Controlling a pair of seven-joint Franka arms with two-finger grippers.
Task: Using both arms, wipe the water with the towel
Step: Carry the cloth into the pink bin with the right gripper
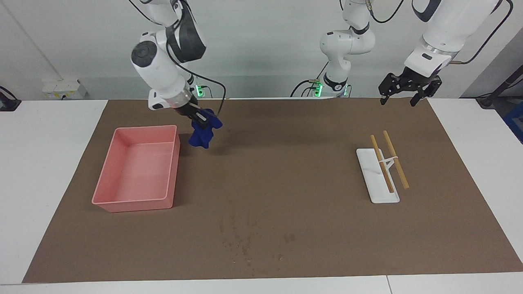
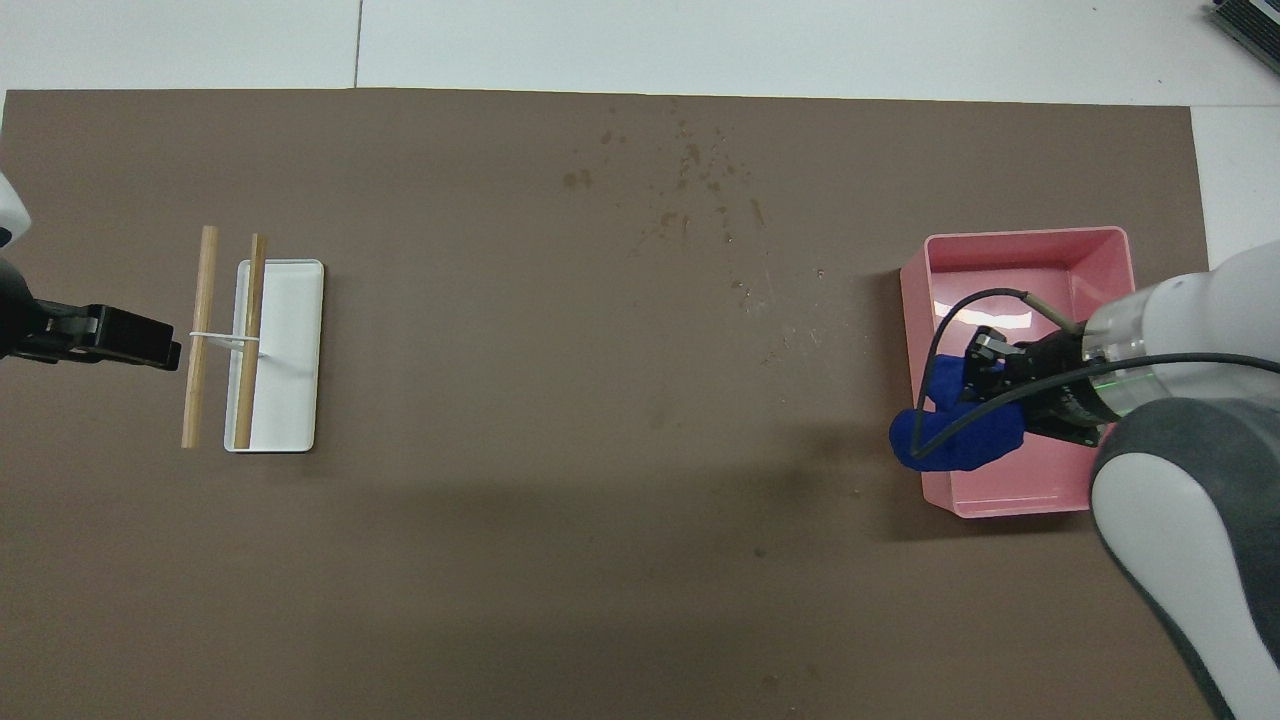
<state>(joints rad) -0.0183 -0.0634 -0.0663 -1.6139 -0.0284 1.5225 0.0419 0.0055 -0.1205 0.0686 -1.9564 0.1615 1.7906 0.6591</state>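
Right claw (image 1: 201, 117) is up in the air, clamped on the towel (image 1: 203, 133), which hangs bunched and blue over the brown mat (image 1: 286, 171) just beside the pink tray (image 1: 122, 202), clear of the worktop (image 1: 49, 163). Left claw (image 1: 410, 88) waits raised at its own end, fingers spread apart, near the white stand (image 1: 374, 185) and its two wooden sticks (image 1: 395, 159). Water droplets (image 1: 245, 245) speckle the mat, well apart from the towel.

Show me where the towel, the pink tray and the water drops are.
towel (image 1: 200, 136): facing view, hanging bunched fabric.
pink tray (image 1: 135, 201): facing view, rim farthest from the robots.
water drops (image 2: 690, 160): overhead view, wet spots on the mat.
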